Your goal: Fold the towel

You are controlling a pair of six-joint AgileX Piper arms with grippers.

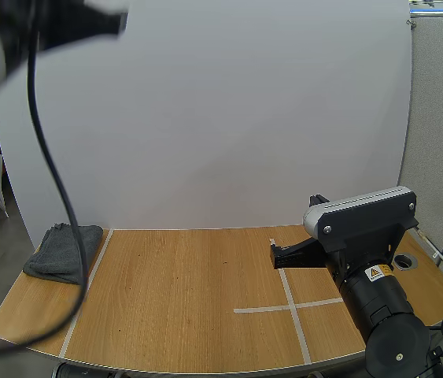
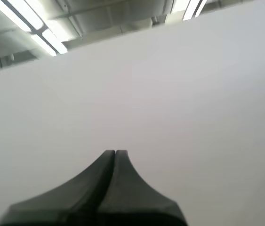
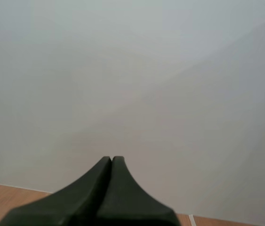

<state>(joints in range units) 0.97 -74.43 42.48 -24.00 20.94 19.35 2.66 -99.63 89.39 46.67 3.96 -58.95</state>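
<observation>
A dark grey cloth towel (image 1: 64, 250) lies at the far left corner of a rounded wooden table (image 1: 190, 315). It is bunched into a thick, soft-edged bundle. The bundle is close to square, so its long axis is hard to tell.

The right gripper (image 1: 278, 253) hangs low over the right half of the table, near the far edge, with its black fingers pointing left. In the right wrist view the right gripper (image 3: 111, 159) has its fingers pressed together into a single dark wedge that holds nothing. It faces a plain white backdrop board (image 3: 132, 70), with a strip of table below. The towel lies to this gripper's left, well apart, across nearly the whole tabletop.

In the left wrist view the left gripper (image 2: 115, 153) is also closed on nothing, its fingers meeting at a thin seam. It is tilted upward toward the top edge of the white board, so that arm appears raised above the table.

The towel sits on the left arm's side, so the left arm looks better placed to reach it. That arm would need to tip down toward the table's far left corner and part its fingers.
</observation>
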